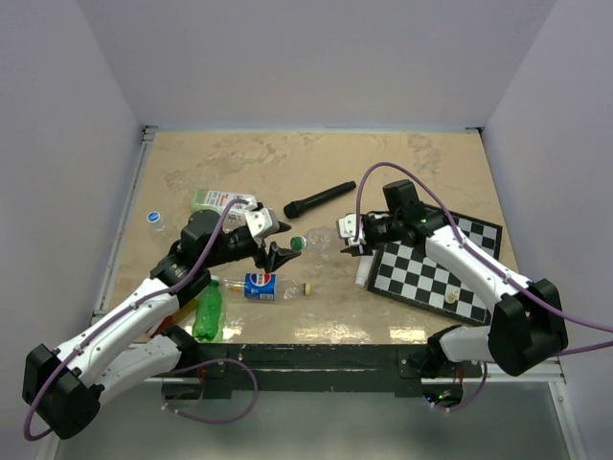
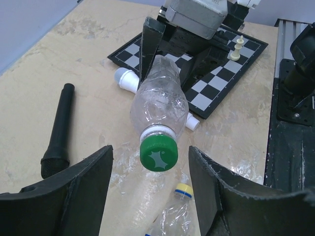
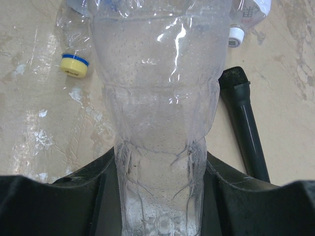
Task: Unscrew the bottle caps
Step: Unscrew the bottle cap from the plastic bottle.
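Scanning from the left rail, you had a blue-capped bottle near the table (image 1: 182, 168) edge, a labelled bottle lying beside it and the green bottle (image 1: 208, 311) by the near edge. The Pepsi bottle (image 1: 259, 286) lay beside that, so the near-left corner was crowded. The widest bare stretch ran along the far wall, past the black microphone (image 1: 319, 199).

Your left arm reached forward and rightward. The left gripper (image 2: 150, 149) stood parted either side of the green cap (image 2: 158, 153), with a gap on each side. That cap sat on the clear bottle (image 3: 157, 98), which looked empty. Your right gripper (image 1: 352, 240), stretched leftward over the chessboard (image 1: 431, 273), was clamped around the bottle's lower body.
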